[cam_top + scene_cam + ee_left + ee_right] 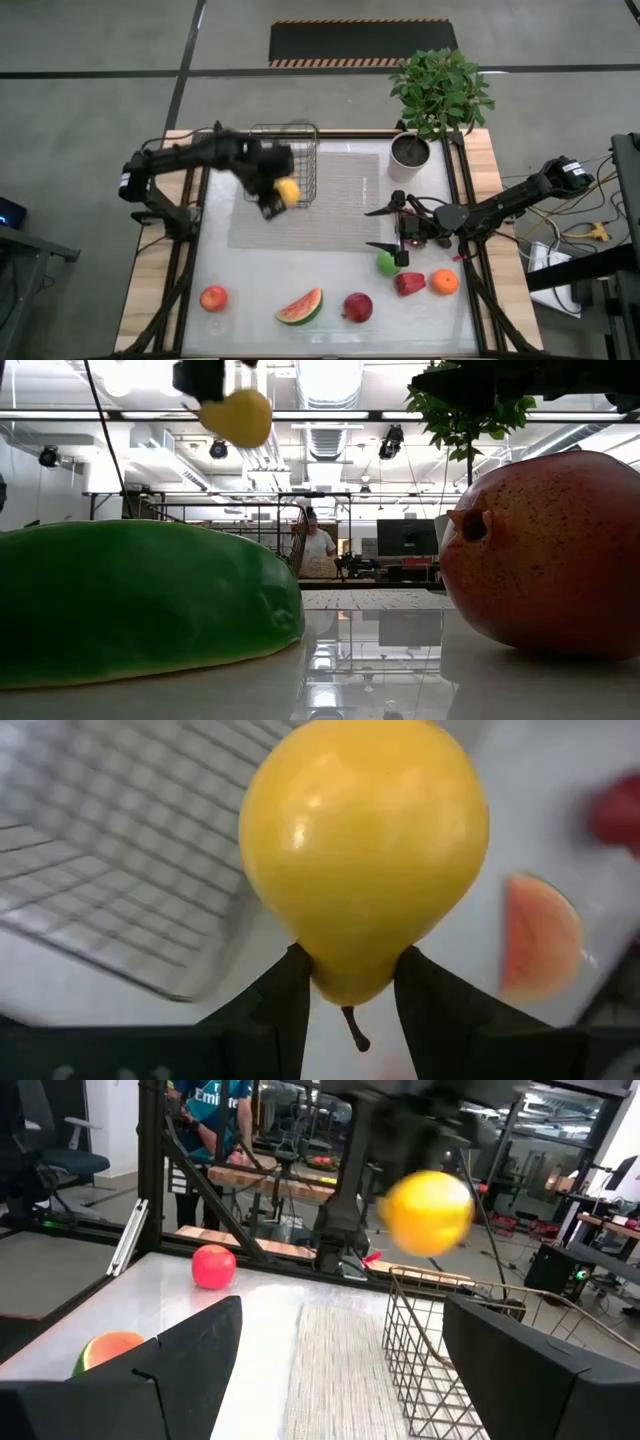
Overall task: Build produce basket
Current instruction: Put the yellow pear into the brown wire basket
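One yellow pear (287,190) is held in the left gripper (272,196), its jaws closed on the fruit's narrow stem end, as the left wrist view shows (365,860). In the high view it hangs just left of centre, at the lower edge of the basket (296,160), lifted clear of the tabletop (250,275); the low view has it high in the upper left of the frame (237,416). There is one basket, a dark wire-grid box at the upper middle of the high view, resting on the far edge of a pale woven mat (330,205); nothing can be made out inside it.

At least seven other pieces of produce lie on the tabletop, one partly hidden under the right gripper. Along the lower edge of the high view sit one red apple (213,298) at lower left, one watermelon slice (300,307), and one dark red round fruit (357,307). Toward the lower right are one green apple (387,263), one red pepper (408,284) and one orange (444,282), close together.

The right gripper (392,228) is right of centre in the high view, its jaws spread wide open, empty, just above the green apple. One potted plant (438,95) in a white pot stands at the upper right. One person (317,546) shows far back in the room in the low view.
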Controlling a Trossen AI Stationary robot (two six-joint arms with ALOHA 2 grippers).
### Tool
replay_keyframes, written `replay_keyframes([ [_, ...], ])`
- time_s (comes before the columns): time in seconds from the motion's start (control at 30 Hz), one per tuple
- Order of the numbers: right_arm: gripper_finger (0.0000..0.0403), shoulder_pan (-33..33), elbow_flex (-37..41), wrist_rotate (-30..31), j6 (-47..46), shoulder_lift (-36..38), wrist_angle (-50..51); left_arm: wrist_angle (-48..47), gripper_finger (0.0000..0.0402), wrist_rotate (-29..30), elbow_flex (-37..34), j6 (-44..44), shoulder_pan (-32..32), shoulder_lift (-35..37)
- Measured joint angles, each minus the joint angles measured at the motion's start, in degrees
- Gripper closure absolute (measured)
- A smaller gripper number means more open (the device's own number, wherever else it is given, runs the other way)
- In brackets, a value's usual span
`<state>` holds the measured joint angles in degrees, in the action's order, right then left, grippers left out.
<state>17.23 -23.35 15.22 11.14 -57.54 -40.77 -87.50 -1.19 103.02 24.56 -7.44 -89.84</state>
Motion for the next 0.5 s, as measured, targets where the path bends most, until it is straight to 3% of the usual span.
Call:
replay_keyframes([
  [0.27,0.0076,0.0,0.0,0.0,-0.1,0.0,0.2,0.0,0.029,-0.1,-1.9,-9.6,-18.7,-3.3],
  [0.5,0.0076,0.0,0.0,1.0,-0.2,0.0,0.9,0.0,0.029,0.0,-2.1,-17.4,-26.4,-12.3],
])
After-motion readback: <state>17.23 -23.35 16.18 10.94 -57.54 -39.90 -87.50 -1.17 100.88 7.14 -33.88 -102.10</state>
